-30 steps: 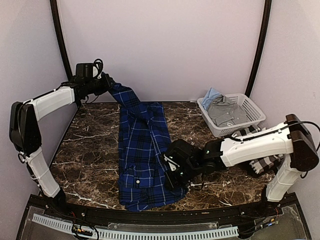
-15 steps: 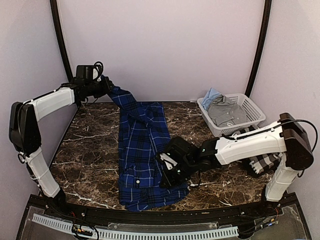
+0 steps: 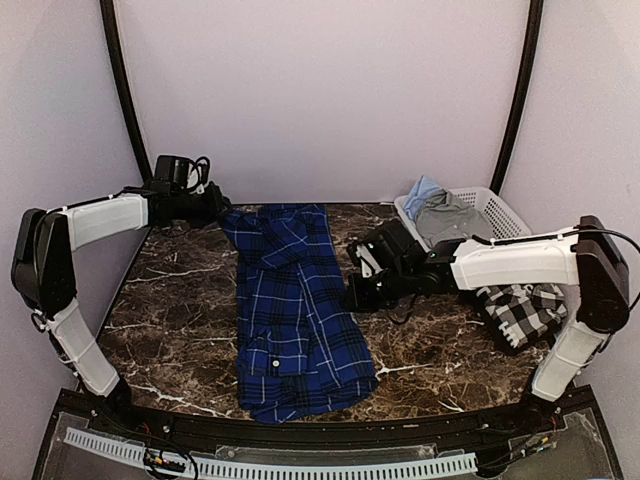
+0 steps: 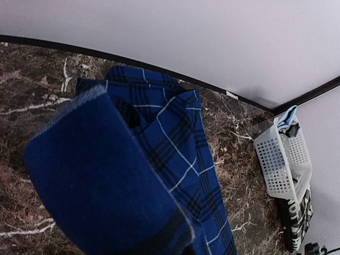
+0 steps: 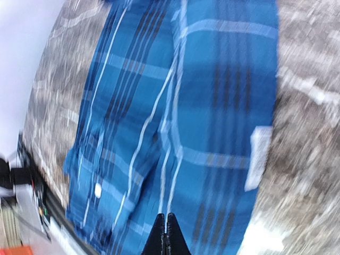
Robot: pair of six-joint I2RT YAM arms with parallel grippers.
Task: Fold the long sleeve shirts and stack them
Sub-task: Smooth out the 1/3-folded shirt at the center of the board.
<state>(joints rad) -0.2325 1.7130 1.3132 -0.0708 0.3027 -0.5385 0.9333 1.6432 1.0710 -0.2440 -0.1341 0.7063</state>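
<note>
The royal blue plaid shirt (image 3: 295, 310) lies lengthwise on the marble table, collar end at the back. My left gripper (image 3: 218, 207) is well above the table at the shirt's back left corner, shut on the cloth there. In the left wrist view the blue cloth (image 4: 95, 180) drapes over the fingers and hides them. My right gripper (image 3: 357, 293) hovers just right of the shirt's middle, shut and empty. In the blurred right wrist view its tips (image 5: 166, 223) are pressed together above the shirt (image 5: 212, 106). The black-and-white check shirt (image 3: 525, 312) lies crumpled at the right edge.
A white plastic basket (image 3: 512, 222) holding grey and light blue clothes stands at the back right and also shows in the left wrist view (image 4: 279, 164). The check shirt (image 4: 297, 212) lies just in front of it. Walls close in on the table's back and sides.
My left gripper has lowered the raised sleeve end down toward the table. My right gripper has left the shirt's lower right edge and moved back, off the cloth.
</note>
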